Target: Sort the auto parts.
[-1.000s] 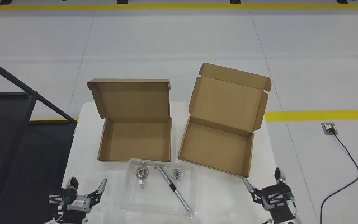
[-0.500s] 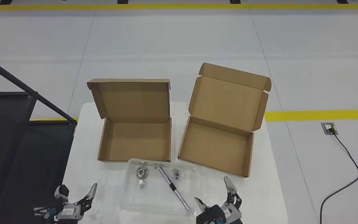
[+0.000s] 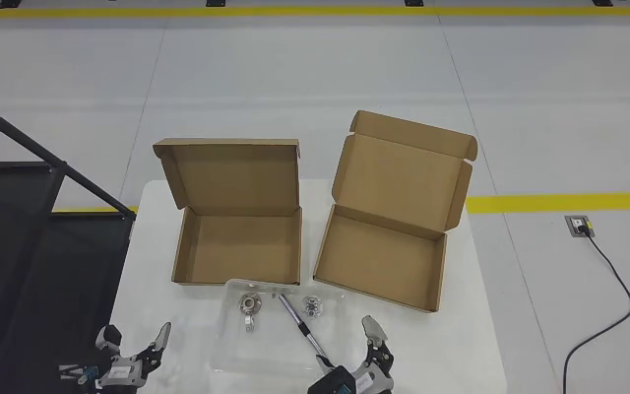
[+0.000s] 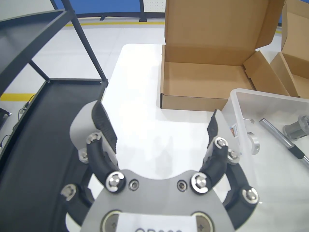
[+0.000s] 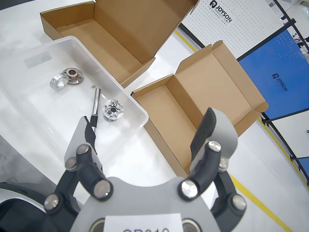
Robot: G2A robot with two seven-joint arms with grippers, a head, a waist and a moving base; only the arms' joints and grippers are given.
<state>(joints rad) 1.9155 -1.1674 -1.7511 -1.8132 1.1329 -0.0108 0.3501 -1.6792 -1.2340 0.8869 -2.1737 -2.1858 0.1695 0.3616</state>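
- Right pincer (image 5: 147, 117): wide open, empty, poised by the near right corner of the clear tray (image 5: 135, 103), just in front of the right box (image 3: 379, 261).
- Left pincer (image 4: 155, 109): wide open, empty, over bare bench (image 4: 135, 78) beside the tray's left wall.
- In the tray: steel rod (image 5: 96, 100) lying flat, slotted hub (image 5: 113, 109) just beside it, flanged bushing (image 5: 72, 74) touching a split collar (image 5: 58, 83) farther along.
- Left box (image 3: 236, 246) and right box both open at the back of the bench, nothing inside either.
- Step judged in hand: approach for a first pick with the right pincer; nearest candidates the rod and the hub.
- Recommended: descend straight down inside the tray wall, both pads clear of the rim.
- For the rod: straddle across its width near mid-length, not along it, without nudging the hub alongside.
- For the hub: close on the outer rim, squarely from above.
- Risk judged: smooth round steel liable to roll or slip; grip to be fully closed before any lift.
- Against one second ago: right pincer gone from the bench's near right corner, now across at the tray's near right corner.
- Left pincer drawn slightly back toward the near bench edge.
- Parts, tray and boxes unmoved.
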